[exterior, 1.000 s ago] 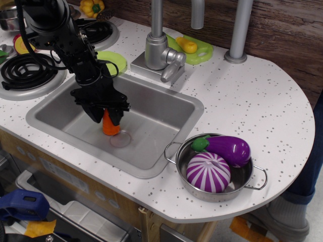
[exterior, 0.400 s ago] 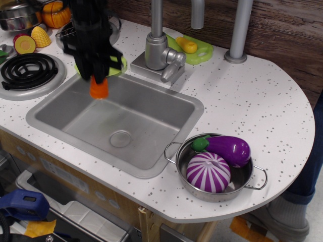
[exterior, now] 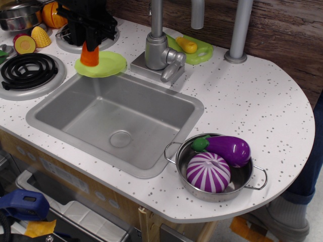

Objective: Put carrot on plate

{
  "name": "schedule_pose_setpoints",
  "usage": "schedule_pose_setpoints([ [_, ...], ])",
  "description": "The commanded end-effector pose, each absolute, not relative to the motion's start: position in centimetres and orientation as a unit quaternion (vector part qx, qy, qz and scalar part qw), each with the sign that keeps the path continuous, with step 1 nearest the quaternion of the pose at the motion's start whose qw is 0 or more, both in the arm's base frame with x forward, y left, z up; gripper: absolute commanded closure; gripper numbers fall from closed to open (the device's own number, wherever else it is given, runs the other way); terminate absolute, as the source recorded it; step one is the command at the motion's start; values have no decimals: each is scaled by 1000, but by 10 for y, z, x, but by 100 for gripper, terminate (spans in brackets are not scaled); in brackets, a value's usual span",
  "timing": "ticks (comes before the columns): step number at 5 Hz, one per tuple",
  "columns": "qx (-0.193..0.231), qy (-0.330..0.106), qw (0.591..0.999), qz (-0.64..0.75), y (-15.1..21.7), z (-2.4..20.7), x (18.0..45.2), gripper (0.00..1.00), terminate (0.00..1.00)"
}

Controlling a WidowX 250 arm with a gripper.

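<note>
The orange ridged carrot [exterior: 90, 56] hangs point-up from my black gripper [exterior: 90, 44], which is shut on its upper part. It hangs over the left part of the lime-green plate [exterior: 107, 64], which lies on the counter behind the sink's back left corner. I cannot tell whether the carrot's base touches the plate. My arm comes down from the top left and hides part of the back burner.
The steel sink [exterior: 121, 118] lies in front of the plate. A faucet [exterior: 160, 48] stands to its right. A black coil burner [exterior: 28, 68] is at left, with corn [exterior: 40, 36] and an orange pumpkin toy [exterior: 51, 15] behind. A pot [exterior: 216, 166] with eggplant and onion sits front right.
My gripper lifted the carrot out of the sink bottom, then carried it up and back over the left part of the green plate.
</note>
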State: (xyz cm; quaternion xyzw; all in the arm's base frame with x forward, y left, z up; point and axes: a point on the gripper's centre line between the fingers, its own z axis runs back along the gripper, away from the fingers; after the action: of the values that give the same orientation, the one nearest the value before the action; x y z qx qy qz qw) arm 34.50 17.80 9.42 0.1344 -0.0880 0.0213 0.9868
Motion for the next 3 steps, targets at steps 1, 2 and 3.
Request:
schedule_pose_setpoints([
  [1, 119, -137, 983, -6, 213, 96, 370, 100, 0],
  [2, 105, -154, 982, -14, 219, 77, 373, 100, 0],
  [3, 89, -160, 983, -20, 221, 67, 376, 100, 0],
])
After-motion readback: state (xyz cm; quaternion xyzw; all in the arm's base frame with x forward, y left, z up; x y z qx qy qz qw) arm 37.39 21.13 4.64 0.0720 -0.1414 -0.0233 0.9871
